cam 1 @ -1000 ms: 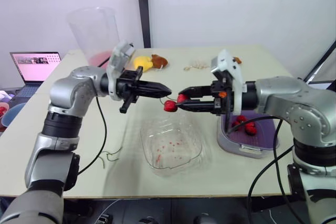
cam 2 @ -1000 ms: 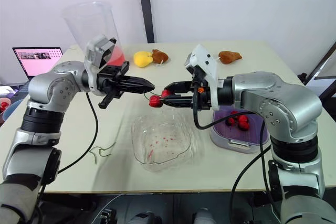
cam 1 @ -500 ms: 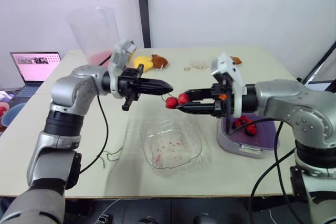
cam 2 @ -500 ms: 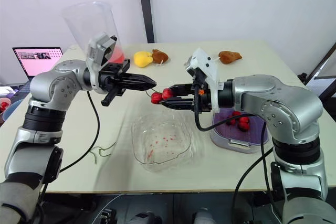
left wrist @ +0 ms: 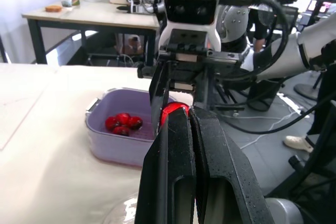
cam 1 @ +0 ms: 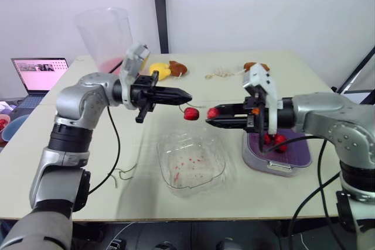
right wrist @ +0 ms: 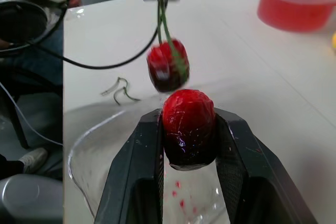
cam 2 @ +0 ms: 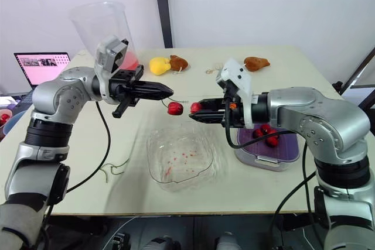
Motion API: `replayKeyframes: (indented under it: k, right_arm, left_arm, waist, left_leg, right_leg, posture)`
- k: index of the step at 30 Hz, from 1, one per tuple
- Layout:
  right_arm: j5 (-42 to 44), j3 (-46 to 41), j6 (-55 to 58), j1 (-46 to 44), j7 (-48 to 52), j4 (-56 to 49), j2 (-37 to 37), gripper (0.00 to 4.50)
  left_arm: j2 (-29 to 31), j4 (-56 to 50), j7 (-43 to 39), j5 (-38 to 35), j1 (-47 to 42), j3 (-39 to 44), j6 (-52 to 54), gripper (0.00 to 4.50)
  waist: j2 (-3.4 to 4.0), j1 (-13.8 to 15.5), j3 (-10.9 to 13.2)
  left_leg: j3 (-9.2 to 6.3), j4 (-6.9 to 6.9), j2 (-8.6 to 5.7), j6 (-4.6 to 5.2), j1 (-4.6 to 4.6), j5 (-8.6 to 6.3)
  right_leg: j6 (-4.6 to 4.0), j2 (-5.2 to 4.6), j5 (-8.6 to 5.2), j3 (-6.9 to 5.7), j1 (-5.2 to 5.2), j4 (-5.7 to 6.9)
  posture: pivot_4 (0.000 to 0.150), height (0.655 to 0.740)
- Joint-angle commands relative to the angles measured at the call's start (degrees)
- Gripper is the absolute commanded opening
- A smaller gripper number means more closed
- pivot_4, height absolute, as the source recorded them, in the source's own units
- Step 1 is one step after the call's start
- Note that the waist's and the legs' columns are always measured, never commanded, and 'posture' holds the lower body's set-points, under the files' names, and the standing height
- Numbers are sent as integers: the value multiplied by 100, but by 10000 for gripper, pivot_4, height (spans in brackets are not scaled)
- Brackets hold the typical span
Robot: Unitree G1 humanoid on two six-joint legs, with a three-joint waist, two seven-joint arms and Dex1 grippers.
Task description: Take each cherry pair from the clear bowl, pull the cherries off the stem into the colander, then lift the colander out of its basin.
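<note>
Red cherry (cam 1: 212, 112) sits in right pincer (cam 1: 209, 116), stem (right wrist: 164, 27) in left pincer (cam 1: 188, 96).

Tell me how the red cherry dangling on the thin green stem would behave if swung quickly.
The red cherry hangs on its thin green stem, so it would probably sway like a pendulum. The stem looks slender and could snap or slip from the left gripper's jaws.
</note>
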Motion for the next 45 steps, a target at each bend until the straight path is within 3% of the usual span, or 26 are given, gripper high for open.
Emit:
replayKeyframes:
  k: [1, 5, 9, 14, 21, 24, 28, 29, 32, 36, 45]
  right_arm:
    - [60, -222, -158, 11, 111, -29, -180, 13734]
    - [19, -467, -185, 268, 402, 196, -764, 13734]
    - [-877, -263, -922, 804, 1082, 979, -2055, 13734]
    - [-2233, 641, -2636, 1466, 1764, 1532, -2655, 13734]
    - [-2902, 1078, -3059, 1668, 1709, 1905, -2187, 13734]
    - [-2971, 1065, -3009, 1760, 1843, 1789, -2213, 21526]
    - [-2663, 730, -2551, 1363, 2119, 1638, -2370, 41581]
    - [-2520, 629, -2408, 1196, 2228, 1604, -2407, 44748]
    - [-1758, 227, -1683, 503, 2356, 1569, -2171, 44748]
    - [-982, 22, -940, -536, 1810, 1352, -1152, 44748]
    - [-1053, 620, -931, -1214, 1004, 1161, 250, 44748]
  left_arm:
    - [79, -113, 58, -45, 26, 225, -59, 0]
    - [63, -184, 197, -88, 111, 341, -48, 0]
    - [-64, -140, 592, -60, 202, 567, -227, 0]
    - [-295, -61, 952, 88, 312, 629, -573, 0]
    - [-379, -388, 1155, 52, 544, 605, -526, 0]
    - [-440, -452, 1290, -25, 547, 636, -451, 0]
    - [-507, -496, 1381, -170, 501, 690, -313, 0]
    - [-535, -505, 1410, -228, 479, 711, -265, 0]
    - [-609, -523, 1461, -406, 407, 748, -107, 0]
    - [-710, -484, 1440, -435, 308, 651, -49, 0]
    - [-850, -503, 1404, -465, 154, 534, 46, 0]
  waist:
    - [0, -5, 0]
    - [0, 18, 0]
    - [-3, 45, 2]
    - [-3, -12, 2]
    - [-2, -2, 2]
    - [-2, 40, 2]
    - [-2, 28, 2]
    - [-2, 26, 2]
    - [-2, 9, 2]
    - [-4, 2, 2]
    - [-6, 21, 2]
  left_leg:
    - [0, 0, 0, 0, 0, 0]
    - [1, 0, 0, 0, 0, 0]
    - [-1, 5, -5, 1, -3, 0]
    - [9, 1, 1, 1, 5, -1]
    - [18, -1, 4, 1, 2, -1]
    - [15, 3, 1, 1, 1, 0]
    - [13, 5, 0, 1, 0, 0]
    - [14, 4, 0, 1, 0, -1]
    - [13, 1, 2, 1, 1, -1]
    - [14, 1, 7, 1, 1, -1]
    - [4, 11, -2, 1, -7, 0]
  right_leg:
    - [0, 0, 0, 0, 0, 0]
    - [0, 0, 0, 0, 0, 0]
    - [0, -2, 0, -1, 3, -2]
    - [1, 1, 0, -1, 1, -5]
    - [1, 0, -1, 4, -7, -5]
    - [1, -2, -1, 4, -4, -6]
    - [1, -2, -1, 4, -3, -10]
    - [1, -2, -1, 4, -4, -9]
    - [1, -1, -1, 4, -5, -11]
    - [1, 2, -1, 4, -4, -12]
    - [1, -4, 0, 2, -2, -4]
  posture:
    - [1500, 7400]
    - [1500, 7400]
    - [1500, 7400]
    - [1500, 7400]
    - [1500, 7400]
    - [1500, 7400]
    - [1500, 7400]
    - [1500, 7400]
    - [1500, 7400]
    - [1500, 7400]
    - [1500, 7400]
